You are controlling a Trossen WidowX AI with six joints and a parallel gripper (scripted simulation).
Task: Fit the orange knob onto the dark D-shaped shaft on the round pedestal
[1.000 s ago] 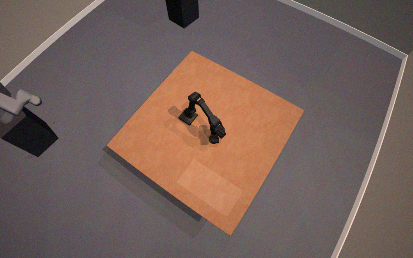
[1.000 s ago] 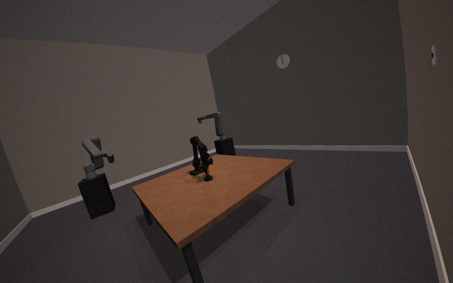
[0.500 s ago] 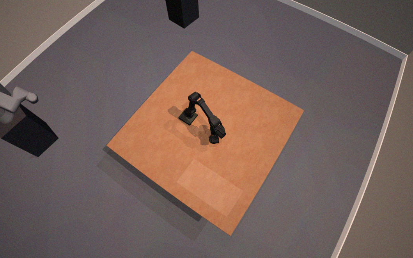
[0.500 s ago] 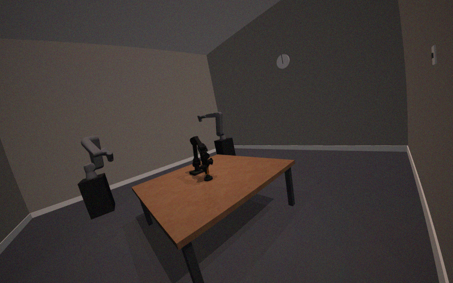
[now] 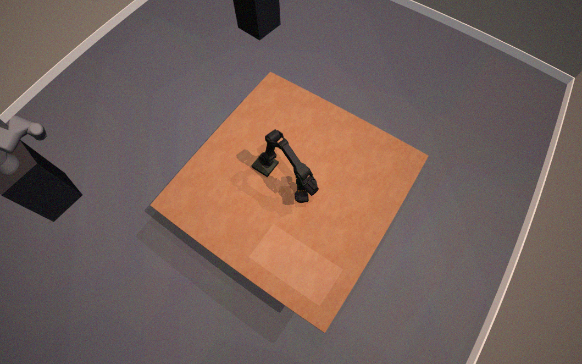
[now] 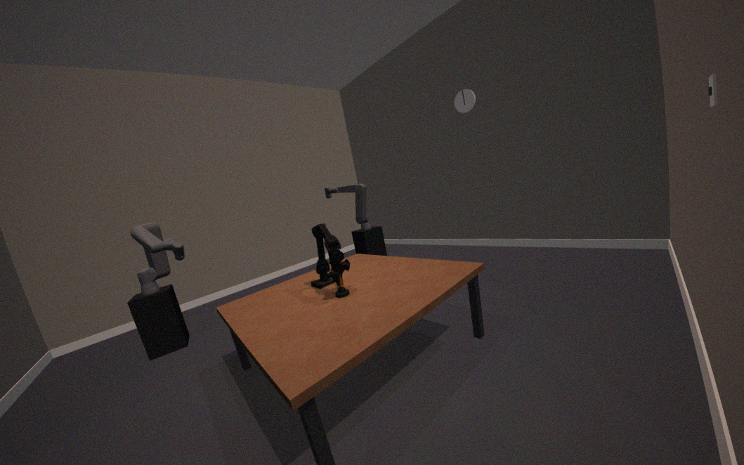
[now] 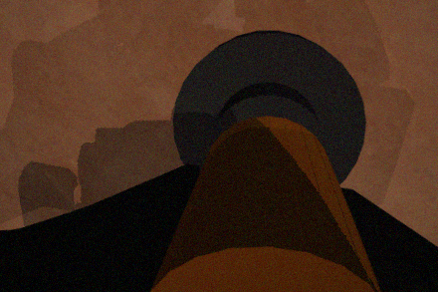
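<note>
Looks like a bare robotics lab or test room: plain walls with pale skirting, a round clock [image 6: 464, 100] high up, grey robot arms on black stands beyond the far and left edges of the bench [image 5: 352, 149] [image 6: 397, 294], and a black robot arm [image 5: 293, 155] [image 6: 320, 245] mounted in from its corners.

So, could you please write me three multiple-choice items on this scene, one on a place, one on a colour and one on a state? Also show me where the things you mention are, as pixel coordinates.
1. Where is the wall clock?
A) Above the light switch
B) On the dark grey wall
C) On the ceiling

2. What colour is the knob?
A) Orange
B) Blue
C) White

3. How are the fingers?
A) Wide open, holding nothing
B) Fully shut on nothing
C) Closed on the knob

1 B: the exterior view shows the clock [image 6: 464, 100] on that wall [image 6: 513, 167].
2 A: the wrist view shows the knob [image 6: 340, 280] [image 7: 264, 269] in orange.
3 C: the knob sits between the dark fingers.
</note>
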